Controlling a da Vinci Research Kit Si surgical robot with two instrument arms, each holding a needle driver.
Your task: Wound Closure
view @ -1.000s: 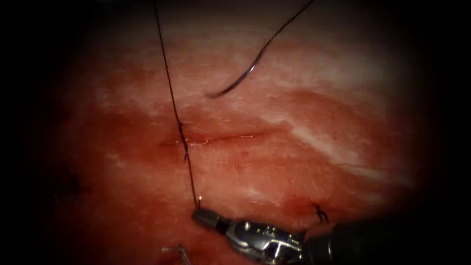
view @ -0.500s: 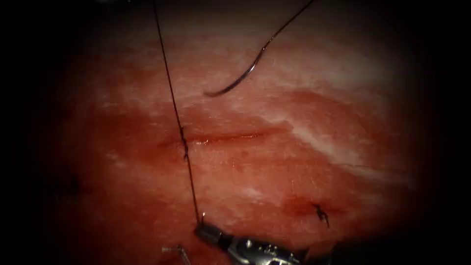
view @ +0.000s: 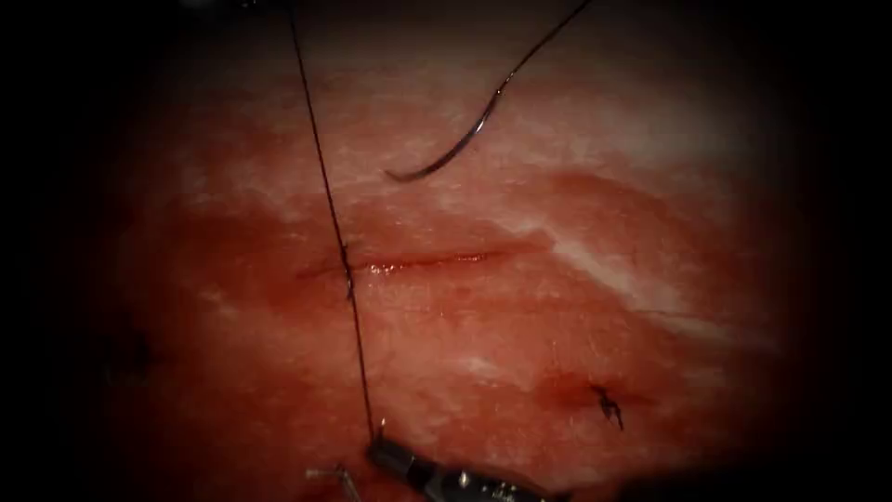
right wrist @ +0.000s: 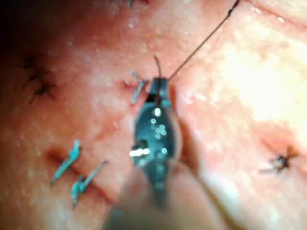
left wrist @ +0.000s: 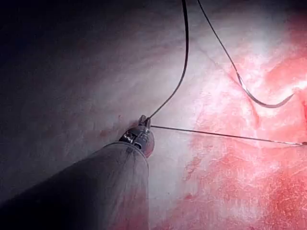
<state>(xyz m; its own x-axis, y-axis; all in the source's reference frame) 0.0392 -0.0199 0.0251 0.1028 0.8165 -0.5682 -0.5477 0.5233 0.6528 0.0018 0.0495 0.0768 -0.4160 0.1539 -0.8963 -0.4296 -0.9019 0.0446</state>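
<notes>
A horizontal cut crosses the tissue. A dark thread runs taut from the top of the endoscope view, through a knot at the cut's left end, down to my right tool. That tool is shut on the thread, with a short tail past its jaws. My left tool is shut on the thread at the other end. The curved needle lies free on the tissue above the cut, held by neither tool, its thread trailing up and right. The needle lies beyond the left tool.
A dark old stitch sits below the cut toward the right; the same kind of knot lies near the right tool. Pale cut thread ends lie by the right tool's tip, and several more poke from the tissue.
My right tool has drawn down toward the bottom edge with the thread end in its jaws. The strand through the knot stays taut. The needle has not moved.
</notes>
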